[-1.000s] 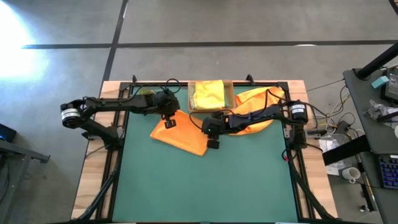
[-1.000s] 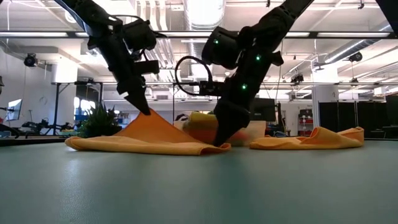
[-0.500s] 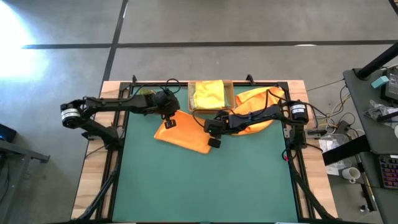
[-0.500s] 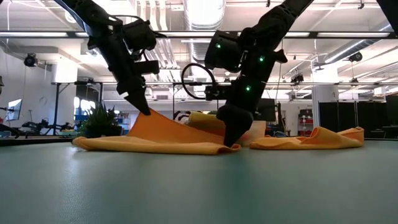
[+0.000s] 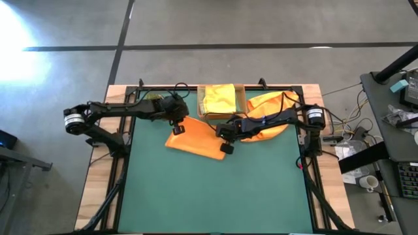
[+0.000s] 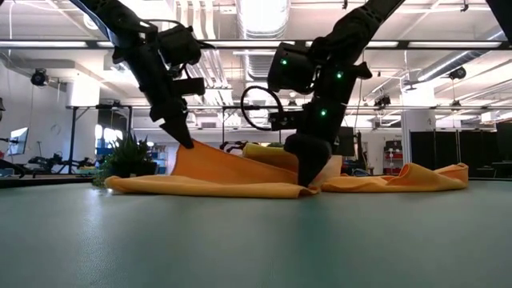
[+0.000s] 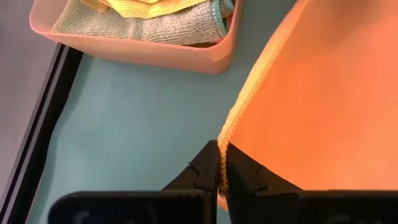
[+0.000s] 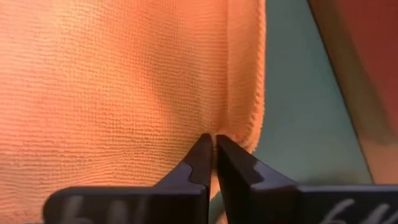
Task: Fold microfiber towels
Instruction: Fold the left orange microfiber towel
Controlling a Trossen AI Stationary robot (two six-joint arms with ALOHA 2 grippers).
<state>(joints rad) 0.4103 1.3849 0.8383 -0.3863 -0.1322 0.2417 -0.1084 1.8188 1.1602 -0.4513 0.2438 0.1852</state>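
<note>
Fold under way — one orange towel pinched by both arms

The left gripper [image 5: 177,128] and right gripper [image 5: 226,147] each clamp an edge of the orange towel [image 5: 196,142] mid-table; folded cloths fill the far tray [image 5: 242,99] — another orange one [image 5: 271,104] waits far right.

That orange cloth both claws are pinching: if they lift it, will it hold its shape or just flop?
Probably flop. The orange towel already sags in a slope from the left gripper down to the mat, so it looks limp. It seems light: thin pinches by the left and right gripper hold it. Its nubby weave likely resists slipping.
</note>
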